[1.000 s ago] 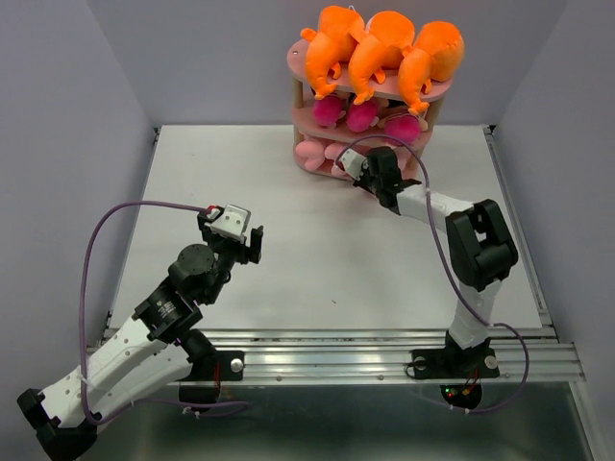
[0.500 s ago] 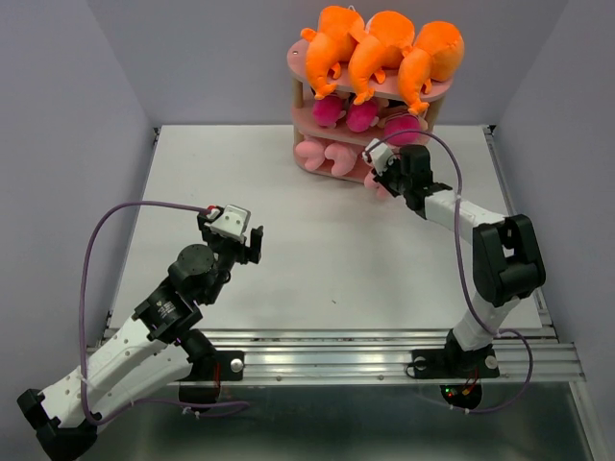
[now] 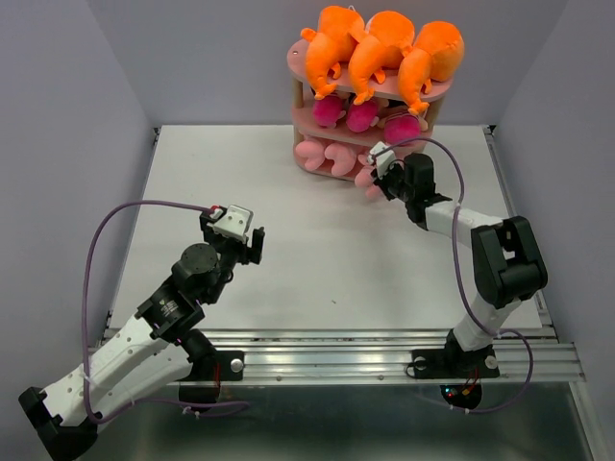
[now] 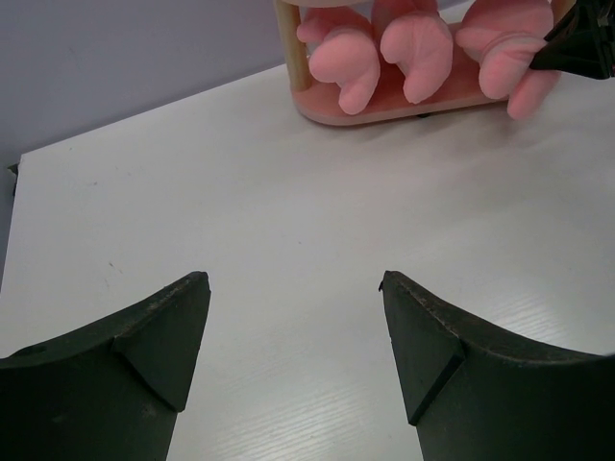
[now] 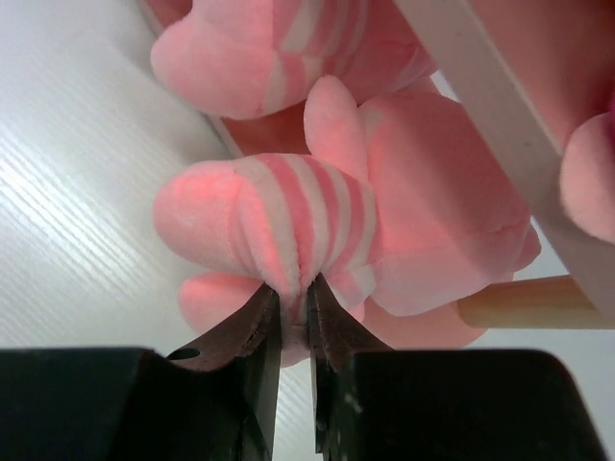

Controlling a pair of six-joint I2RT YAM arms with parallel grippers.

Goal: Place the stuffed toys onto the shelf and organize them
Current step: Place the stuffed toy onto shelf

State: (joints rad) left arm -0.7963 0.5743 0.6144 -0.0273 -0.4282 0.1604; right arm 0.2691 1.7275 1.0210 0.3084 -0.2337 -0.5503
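White table (image 3: 288,202) fills the floor of the scene between grey walls, with the two arm bases bolted along its near edge. Standing at the far edge, right of centre, the pink shelf (image 3: 299,96) rises in three oval tiers on light wooden posts.

Three orange monsters (image 3: 382,48) lie side by side across the top tier, their limbs hanging over its front rim. Three magenta dolls (image 3: 360,115) sit in the middle tier. Pale pink pigs (image 3: 334,152) lie in a row on the bottom tier, and the left wrist view shows their snouts or limbs poking out over its front rim.

From its base, the right arm reaches to the shelf's front right side. There the right gripper (image 3: 386,173) is clamped on a striped pig (image 5: 259,226): its jaws are nearly together, pinching a fold of the pink-and-white striped plush between them. This pig sits at the right end of the bottom tier, partly overhanging the table, just beside a wooden post (image 5: 524,305) and touching the pig next to it.

Over bare table toward the left edge, well apart from the shelf, the left gripper (image 3: 235,240) hangs with its jaws wide apart and nothing between them.
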